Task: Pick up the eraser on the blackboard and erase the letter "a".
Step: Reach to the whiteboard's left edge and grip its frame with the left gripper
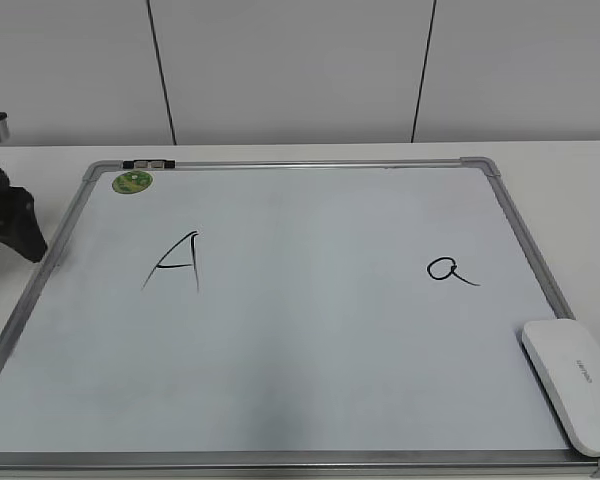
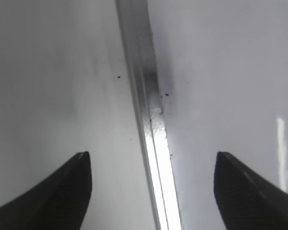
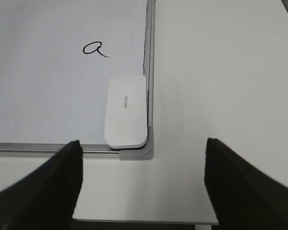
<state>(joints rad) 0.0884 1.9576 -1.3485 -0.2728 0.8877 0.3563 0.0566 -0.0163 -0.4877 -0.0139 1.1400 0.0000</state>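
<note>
The blackboard (image 1: 310, 340) is a white board with a silver frame lying flat on the table. The white eraser (image 1: 574, 380) lies on its near right corner; in the right wrist view the eraser (image 3: 126, 111) rests against the frame. The small letter "a" (image 1: 450, 270) is written on the board's right half, also in the right wrist view (image 3: 94, 48), just beyond the eraser. My right gripper (image 3: 142, 165) is open and empty, above the table in front of the board's corner, out of the exterior view. My left gripper (image 2: 152, 175) is open and empty, straddling the board's left frame rail (image 2: 149, 115); the left arm (image 1: 5, 215) shows at the left edge.
A larger capital "A" (image 1: 177, 262) is on the board's left half, a round green sticker (image 1: 132, 181) near its far left corner. The table (image 3: 221, 96) runs to the right of the board; its near edge (image 3: 149, 221) lies below my right gripper. A panelled wall stands behind.
</note>
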